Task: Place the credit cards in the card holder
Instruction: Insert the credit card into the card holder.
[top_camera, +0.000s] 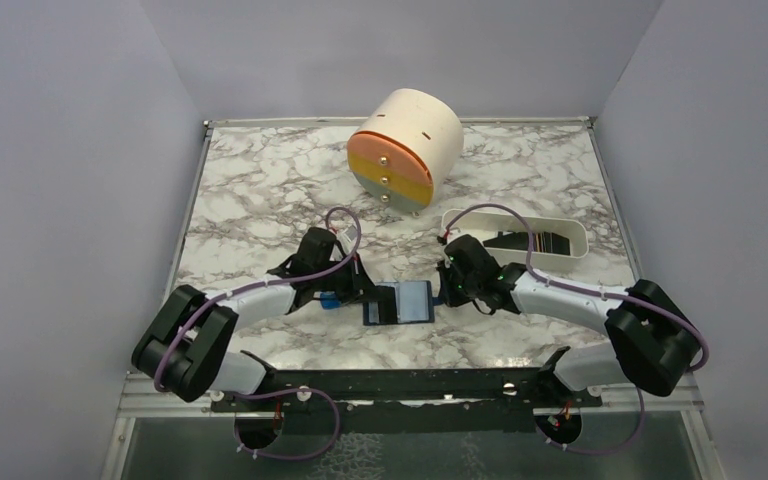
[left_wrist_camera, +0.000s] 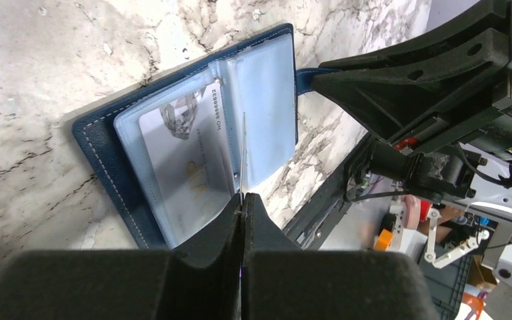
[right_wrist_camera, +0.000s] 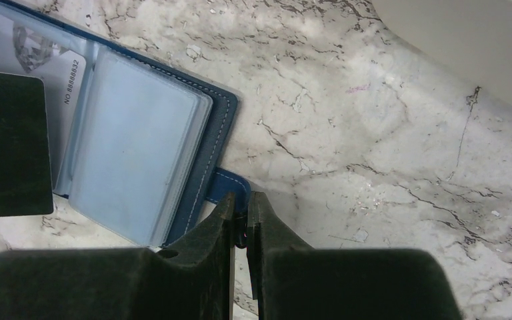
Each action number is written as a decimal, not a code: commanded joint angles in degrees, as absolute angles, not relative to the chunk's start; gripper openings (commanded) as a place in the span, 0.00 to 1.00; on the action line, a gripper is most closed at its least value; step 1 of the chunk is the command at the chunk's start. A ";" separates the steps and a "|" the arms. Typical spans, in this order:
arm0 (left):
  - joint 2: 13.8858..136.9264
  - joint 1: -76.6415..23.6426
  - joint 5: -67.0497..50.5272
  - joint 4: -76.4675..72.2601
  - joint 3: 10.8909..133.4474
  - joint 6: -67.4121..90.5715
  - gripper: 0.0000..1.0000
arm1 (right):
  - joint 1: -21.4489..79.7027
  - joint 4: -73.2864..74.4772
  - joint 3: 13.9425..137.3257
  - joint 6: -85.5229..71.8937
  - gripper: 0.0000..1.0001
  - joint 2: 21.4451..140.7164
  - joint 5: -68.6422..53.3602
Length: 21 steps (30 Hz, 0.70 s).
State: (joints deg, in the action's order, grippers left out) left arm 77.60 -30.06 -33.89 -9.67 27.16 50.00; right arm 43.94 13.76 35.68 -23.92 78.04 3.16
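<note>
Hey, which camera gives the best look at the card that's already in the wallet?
The left wrist view: the card lies almost wholly in view, its number and print readable. The right wrist view shows only the card's numbered corner. From the top, the wallet is too small to make the card out.

The card holder point(top_camera: 400, 302) lies open and flat on the bench point(top_camera: 260, 180), navy with pale stitching, its clear blue-grey sleeves facing up. A white card point(left_wrist_camera: 187, 147) with a printed number sits in the sleeve nearer my left arm. A dark card point(right_wrist_camera: 10, 143) slants over the white one, pinched in my left fingers point(left_wrist_camera: 220, 233). My right fingers point(right_wrist_camera: 273, 233) nip the snap tab point(right_wrist_camera: 230, 187).
</note>
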 commanded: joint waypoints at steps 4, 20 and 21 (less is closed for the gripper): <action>80.09 -29.71 -39.04 -7.56 29.75 46.36 0.00 | 44.38 10.80 33.48 -24.70 0.03 78.04 1.85; 87.21 -29.62 -41.35 -7.00 33.27 45.05 0.00 | 44.38 9.93 32.77 -24.45 0.03 77.53 1.34; 87.72 -29.62 -41.31 -6.77 33.49 44.89 0.00 | 44.38 9.91 32.78 -24.48 0.03 77.56 1.25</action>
